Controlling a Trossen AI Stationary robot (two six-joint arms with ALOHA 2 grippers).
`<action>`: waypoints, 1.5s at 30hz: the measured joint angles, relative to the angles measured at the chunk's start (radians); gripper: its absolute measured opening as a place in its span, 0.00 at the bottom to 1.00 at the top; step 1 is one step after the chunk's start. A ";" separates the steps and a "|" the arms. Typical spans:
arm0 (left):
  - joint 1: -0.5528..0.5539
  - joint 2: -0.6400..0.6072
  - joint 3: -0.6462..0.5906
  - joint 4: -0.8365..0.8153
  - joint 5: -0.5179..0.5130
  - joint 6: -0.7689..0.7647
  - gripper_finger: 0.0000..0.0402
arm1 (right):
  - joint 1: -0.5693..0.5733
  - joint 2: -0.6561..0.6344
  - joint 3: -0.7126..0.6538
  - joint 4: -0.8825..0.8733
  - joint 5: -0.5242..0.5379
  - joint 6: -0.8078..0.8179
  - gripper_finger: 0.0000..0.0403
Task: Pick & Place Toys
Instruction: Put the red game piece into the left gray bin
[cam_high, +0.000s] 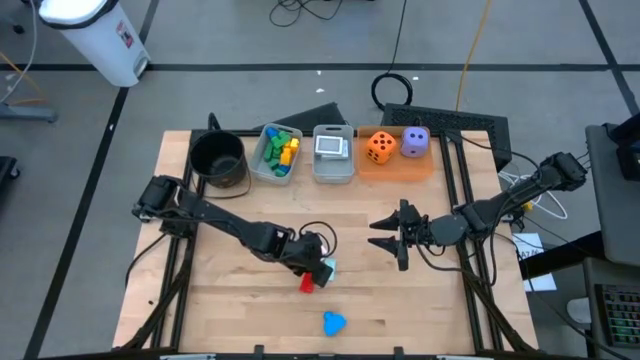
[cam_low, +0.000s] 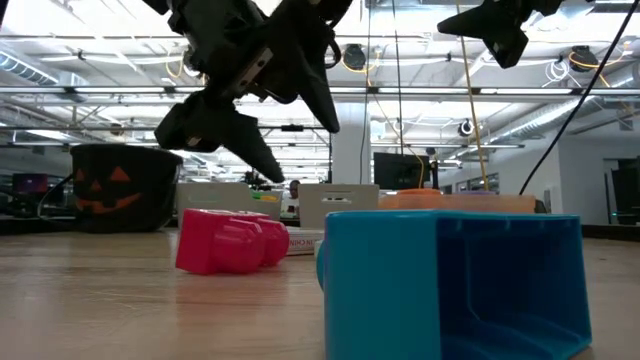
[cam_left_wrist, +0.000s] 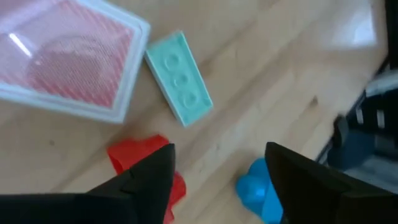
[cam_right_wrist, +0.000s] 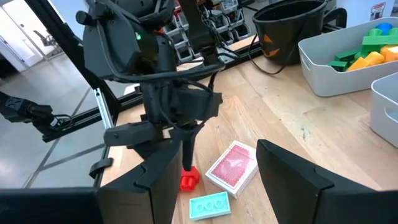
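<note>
We see the left pincer (cam_high: 312, 262) low over the wooden bench (cam_high: 400, 300), near its middle front. Its fingers (cam_left_wrist: 146, 183) are spread and hold nothing, with bare wood showing between them. Just below it lies a small cluster of toys: a red block (cam_right_wrist: 188, 179), a pale teal flat block (cam_left_wrist: 179, 78) and a boxed deck of playing cards (cam_right_wrist: 232, 168) with a red patterned back, all flat on the bench and close to one another. The deck and the teal block lie side by side with a narrow gap. A blue block (cam_high: 333, 322) sits apart from them, nearer the front edge.

The right pincer (cam_high: 393, 236) hovers to the right of the cluster, above the bench, its fingers (cam_right_wrist: 292, 186) spread and empty.

Along the back edge we see a black pot (cam_high: 218, 158), then a clear bin (cam_high: 262, 165) holding green, blue and yellow blocks, a second bin (cam_high: 333, 170) with cards in it, and an orange tray (cam_high: 400, 166) carrying an orange die (cam_high: 380, 146) and a purple die (cam_high: 414, 141).
</note>
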 joint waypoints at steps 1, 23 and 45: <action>-0.001 0.000 0.000 -0.001 0.020 0.013 0.66 | 0.000 0.000 0.000 0.000 0.000 0.000 0.49; -0.030 0.021 0.000 -0.152 0.024 -0.083 0.74 | 0.000 0.000 -0.134 0.139 0.000 0.114 0.49; -0.015 0.101 0.000 -0.135 0.092 -0.095 0.48 | 0.000 -0.002 -0.219 0.323 0.000 0.113 0.49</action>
